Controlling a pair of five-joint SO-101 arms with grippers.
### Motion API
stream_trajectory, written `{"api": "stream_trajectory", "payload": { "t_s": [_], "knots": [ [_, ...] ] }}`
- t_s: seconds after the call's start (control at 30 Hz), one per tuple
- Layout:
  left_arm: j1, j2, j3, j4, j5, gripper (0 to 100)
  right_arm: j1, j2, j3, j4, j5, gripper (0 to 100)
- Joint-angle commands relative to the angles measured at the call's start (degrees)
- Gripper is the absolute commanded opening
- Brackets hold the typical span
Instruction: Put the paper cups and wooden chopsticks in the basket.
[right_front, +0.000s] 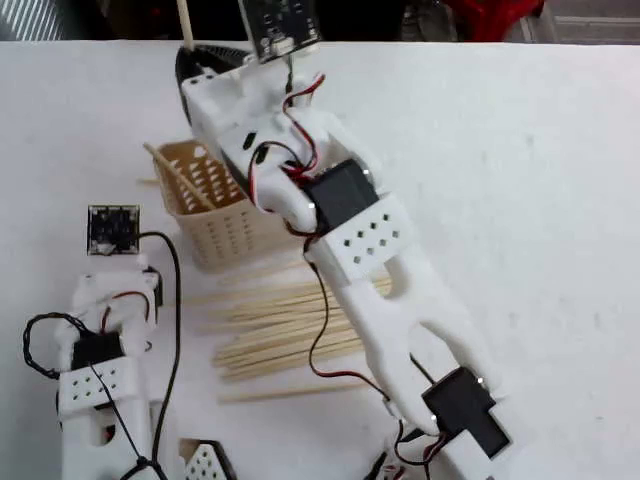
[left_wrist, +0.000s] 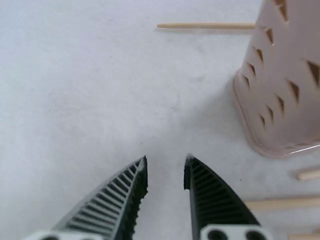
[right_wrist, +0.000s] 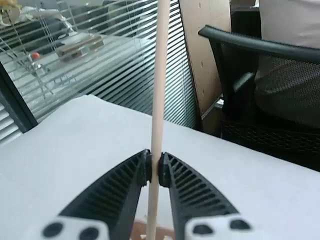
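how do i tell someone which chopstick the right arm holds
Find the beige perforated plastic basket on the white table. Beyond its far side, the right end effector grips one wooden chopstick. It alone stands upright; the other chopsticks lie flat or lean in the basket.

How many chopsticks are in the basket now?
1: a thin wooden chopstick leans in the beige perforated plastic basket; the right gripper holds another chopstick upright; the arm may hide more.

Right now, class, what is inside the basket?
One wooden chopstick leans inside the basket, its tip poking over the rim. The right arm covers most of the opening, so anything else within cannot be seen.
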Motion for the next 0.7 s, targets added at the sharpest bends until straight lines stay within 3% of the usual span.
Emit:
{"api": "stream_trajectory", "payload": {
  "t_s": [0.0,0.13,0.4,0.67],
  "knots": [
    [0.7,0.3,-0.3,-1.7,-0.7,14,-1.1,-0.5,3.5,-4.2,0.1,1.7],
    [0.7,0.3,-0.3,-1.7,-0.7,14,-2.2,-1.6,10.5,-9.2,6.2,1.7],
    [0.7,0.3,-0.3,-1.7,-0.7,14,-3.3,-10.1,27.0,-18.0,7.1,1.9],
    [0.7,0.3,-0.3,-1.7,-0.7,14,-3.3,-17.4,28.9,-10.6,7.3,18.3]
  ]
}}
